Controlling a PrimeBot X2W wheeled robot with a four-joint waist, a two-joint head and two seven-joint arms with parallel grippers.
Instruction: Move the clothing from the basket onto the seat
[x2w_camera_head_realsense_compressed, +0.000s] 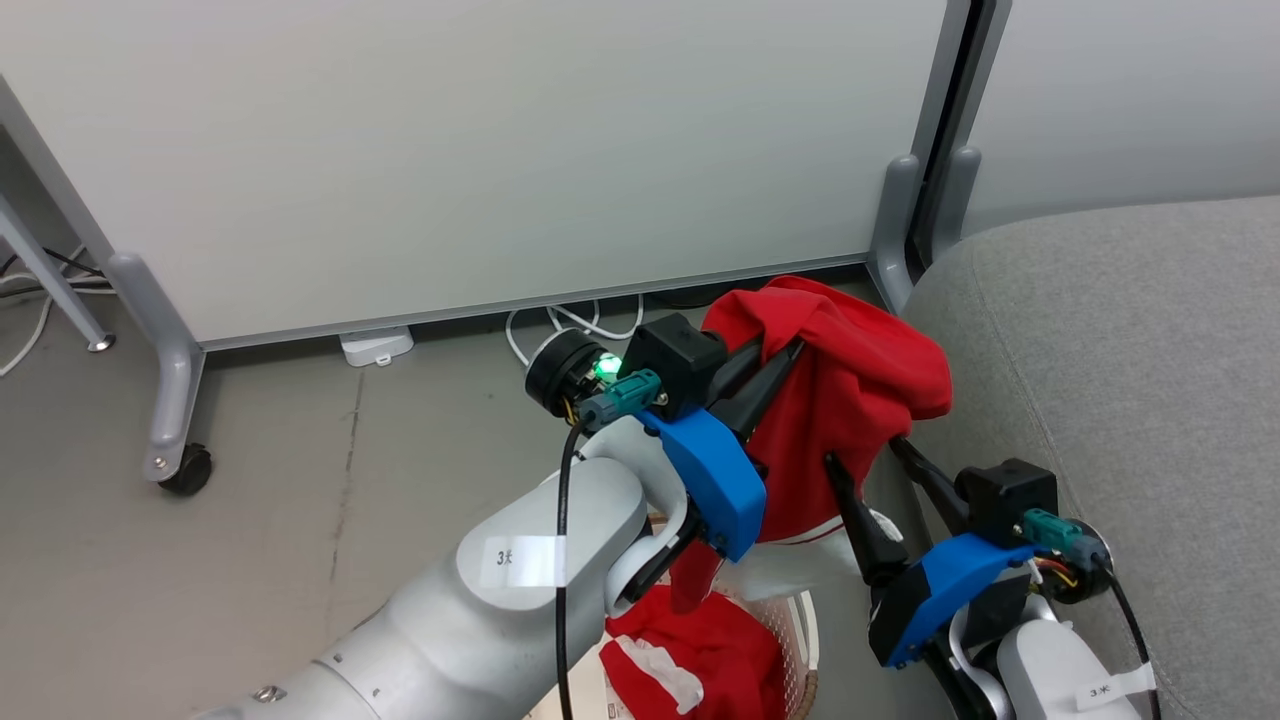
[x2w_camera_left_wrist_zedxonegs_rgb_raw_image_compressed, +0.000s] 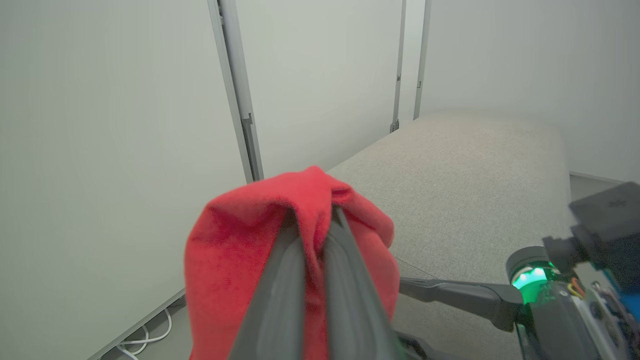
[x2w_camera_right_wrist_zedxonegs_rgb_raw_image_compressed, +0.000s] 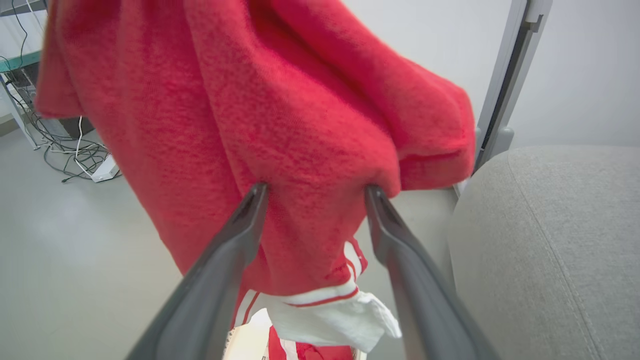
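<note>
A: What's closest to you?
B: The basket (x2w_camera_head_realsense_compressed: 797, 622), at the bottom edge of your head view. One crumpled garment (x2w_camera_head_realsense_compressed: 715, 655) lies inside it, red with a white patch showing.
A: Your grippers?
B: Two. Your left gripper (x2w_camera_head_realsense_compressed: 785, 358) has its fingers squeezed together on the top fold of the lifted garment (x2w_camera_head_realsense_compressed: 850, 385). That one hangs above the basket, white cloth hanging below its white-and-red striped hem. Your right gripper (x2w_camera_head_realsense_compressed: 866, 458) is spread wide with both fingertips up against the hanging cloth from below. I can't tell whether they press into it.
A: Counts?
B: Two red garments, one up and one in the basket. One basket. One sofa (x2w_camera_head_realsense_compressed: 1100, 400), light grey, and the lifted garment hangs just beside its rounded end. Farthest back are two pale partition panels (x2w_camera_head_realsense_compressed: 500, 150) on grey feet, with white cables (x2w_camera_head_realsense_compressed: 560, 325) on the floor under them
</note>
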